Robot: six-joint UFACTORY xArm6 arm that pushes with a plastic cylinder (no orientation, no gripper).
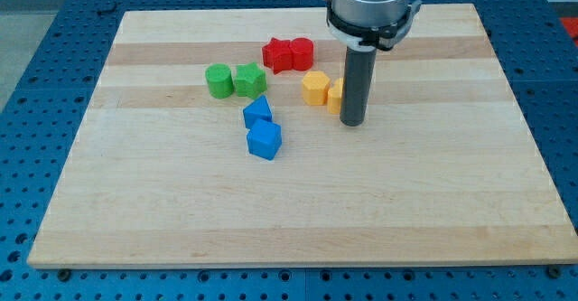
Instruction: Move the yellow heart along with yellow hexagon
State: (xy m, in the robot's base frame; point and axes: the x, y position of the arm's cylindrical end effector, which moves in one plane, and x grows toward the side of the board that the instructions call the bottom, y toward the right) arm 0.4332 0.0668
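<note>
My tip (352, 123) touches the right side of a half-hidden yellow block (335, 96), beside the yellow hexagon (314, 89). No gripper fitted. Pale wooden worktop (181, 211): two red, green, blue.

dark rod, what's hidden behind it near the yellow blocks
A second yellow block sits partly behind the rod, touching the yellow hexagon. Only its left edge shows, so its shape is covered. My tip rests on the board.
</note>
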